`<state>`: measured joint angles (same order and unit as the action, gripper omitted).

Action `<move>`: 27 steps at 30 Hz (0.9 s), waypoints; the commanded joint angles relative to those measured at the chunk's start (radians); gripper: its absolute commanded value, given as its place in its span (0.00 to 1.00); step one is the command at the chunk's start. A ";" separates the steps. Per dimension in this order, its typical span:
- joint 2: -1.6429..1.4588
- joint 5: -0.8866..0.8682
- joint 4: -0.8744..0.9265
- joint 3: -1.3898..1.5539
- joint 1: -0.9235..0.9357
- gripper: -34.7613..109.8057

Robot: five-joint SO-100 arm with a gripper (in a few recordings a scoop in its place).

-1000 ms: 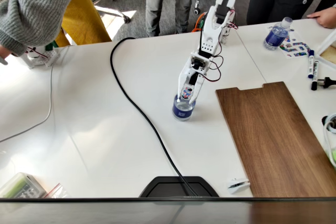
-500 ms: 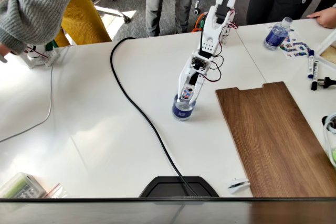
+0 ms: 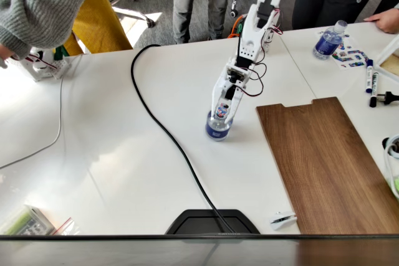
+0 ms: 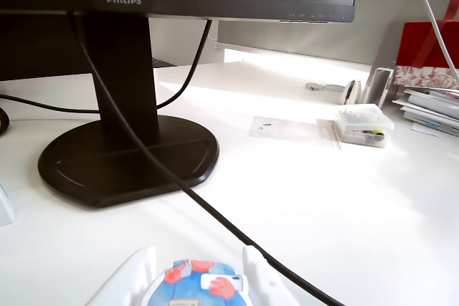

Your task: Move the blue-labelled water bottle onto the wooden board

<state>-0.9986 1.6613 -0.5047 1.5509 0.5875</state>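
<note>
My fingers (image 4: 193, 281) bracket the top of the blue-labelled water bottle (image 3: 218, 126): in the wrist view one white finger shows to the left of its reddish-and-blue top and one to the right, both tight against it, so I judge them closed on the neck, though contact itself is too small to confirm. In the fixed view the bottle stands upright on the white bench (image 3: 124, 160), directly beneath my fingers, long axis vertical and roughly in line with my reach from above. A black cable (image 3: 168, 135) runs past on the left, near but apart from the bottle. To the right of my fingers, with a strip of bare bench between, lies the wooden board (image 3: 324, 160), flat, its notched corner toward the far edge. The coming move therefore turns on a rightward carry, presumably after a lift clear of the board's edge.
</note>
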 commanded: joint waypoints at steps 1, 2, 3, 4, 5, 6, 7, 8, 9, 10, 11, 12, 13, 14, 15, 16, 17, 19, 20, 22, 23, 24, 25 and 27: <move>-0.153 -0.009 0.025 -0.008 -0.011 0.24; -0.161 -0.011 0.031 -0.008 -0.012 0.24; -0.167 -0.012 0.031 -0.008 -0.014 0.24; -0.173 -0.014 0.032 -0.006 -0.017 0.24; -0.179 -0.015 0.032 -0.006 -0.020 0.24; -0.184 -0.015 0.032 -0.006 -0.023 0.24; -0.189 -0.017 0.032 -0.006 -0.028 0.24; -0.195 -0.017 0.032 -0.006 -0.034 0.24; -0.201 -0.018 0.032 -0.006 -0.041 0.24; -0.206 -0.018 0.032 -0.006 -0.048 0.24; -0.210 -0.018 0.032 -0.006 -0.055 0.24; -0.215 -0.018 0.032 -0.006 -0.061 0.24; -0.219 -0.018 0.032 -0.006 -0.069 0.24; -0.222 -0.018 0.032 -0.006 -0.075 0.24; -0.225 -0.018 0.032 -0.006 -0.083 0.24; -0.227 -0.017 0.032 -0.006 -0.089 0.24; -0.230 -0.017 0.032 -0.006 -0.098 0.24; -0.233 -0.014 0.032 -0.006 -0.114 0.24; -0.233 -0.009 0.032 -0.006 -0.123 0.24; -0.233 -0.002 0.032 -0.006 -0.140 0.24; -0.232 0.002 0.031 -0.006 -0.147 0.24; -0.230 0.006 0.029 -0.006 -0.156 0.24; -0.229 0.011 0.029 -0.006 -0.164 0.24; -0.225 0.021 0.028 -0.006 -0.181 0.24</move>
<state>-1.1106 1.6582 -0.4709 1.5509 0.4234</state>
